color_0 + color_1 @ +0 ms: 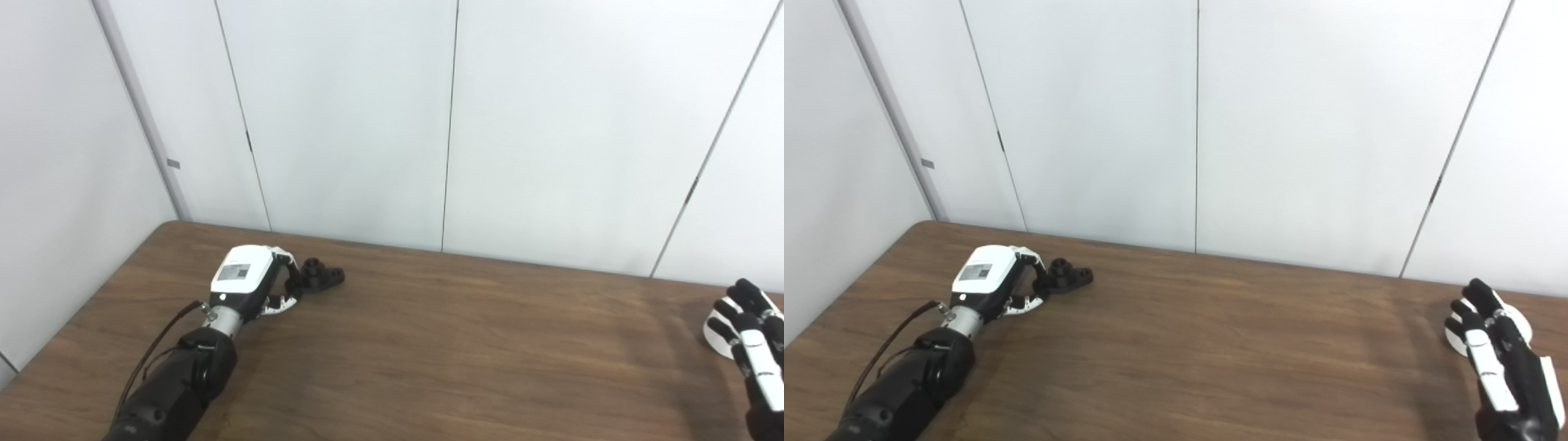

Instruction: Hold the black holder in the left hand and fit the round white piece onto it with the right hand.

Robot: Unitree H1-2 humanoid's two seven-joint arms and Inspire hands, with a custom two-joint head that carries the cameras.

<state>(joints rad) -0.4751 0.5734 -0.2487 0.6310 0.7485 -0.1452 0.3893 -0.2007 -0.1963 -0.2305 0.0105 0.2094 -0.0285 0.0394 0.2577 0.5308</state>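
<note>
The black holder point(323, 275) lies flat on the brown table point(429, 343) at the back left. My left hand point(252, 280) rests just left of it, with bent fingers point(293, 274) touching the holder's near end and the thumb lower down. Whether they clamp it is not visible. The round white piece point(1454, 334) lies at the table's right side, mostly hidden behind my right hand point(1494, 349). That hand hovers over it with fingers stretched and apart, holding nothing.
White wall panels point(392, 122) stand right behind the table's back edge. The table's left edge runs diagonally close to my left forearm point(177, 380). A wide stretch of bare tabletop separates the two hands.
</note>
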